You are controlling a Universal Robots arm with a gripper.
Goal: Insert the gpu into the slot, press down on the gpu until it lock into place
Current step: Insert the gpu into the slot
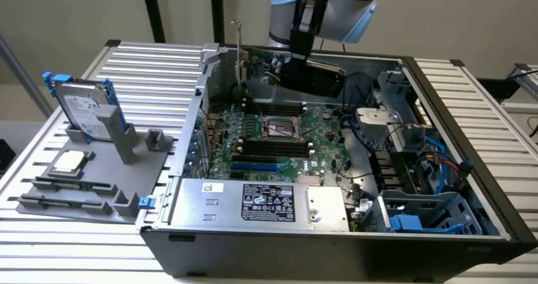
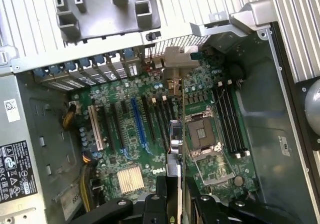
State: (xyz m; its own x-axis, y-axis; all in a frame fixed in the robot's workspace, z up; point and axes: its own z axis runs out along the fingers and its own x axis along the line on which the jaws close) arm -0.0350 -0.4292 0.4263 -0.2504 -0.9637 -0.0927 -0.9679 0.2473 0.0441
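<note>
Exterior view: at its left a grey fixture (image 1: 126, 170) stands on the slatted desk (image 1: 487, 107), bearing a hard drive (image 1: 84, 107) and other spare parts. None of them is touched. Next comes the open computer case (image 1: 336, 252), with the silver power-supply box (image 1: 261, 202) along its near wall. Just beyond the box, on the green motherboard, lies the slot (image 1: 254, 168), a bright-blue strip with nothing seated in it. Farther in are the black memory slots (image 1: 273, 148) and the square CPU socket (image 1: 280, 128). Above the far part of the board hangs the gpu (image 1: 315, 76), a flat black card held tilted in the air. The fingers (image 1: 299, 58) are clamped on it from above, and it stands well apart from the blue strip. In the wrist view the card (image 2: 175, 139) shows edge-on, running out from between the fingers (image 2: 161, 186) with its metal bracket at the far end. It hangs over the board beside the CPU socket (image 2: 202, 134), and several black connectors lie between it and the slot (image 2: 138, 124). At the exterior view's right, the drive cage (image 1: 420, 208) with its blue cables plays no part. By my reading the card is picked up and carried into the case. Lining it up over the slot, seating it and pressing it until it locks are all left to do.
</note>
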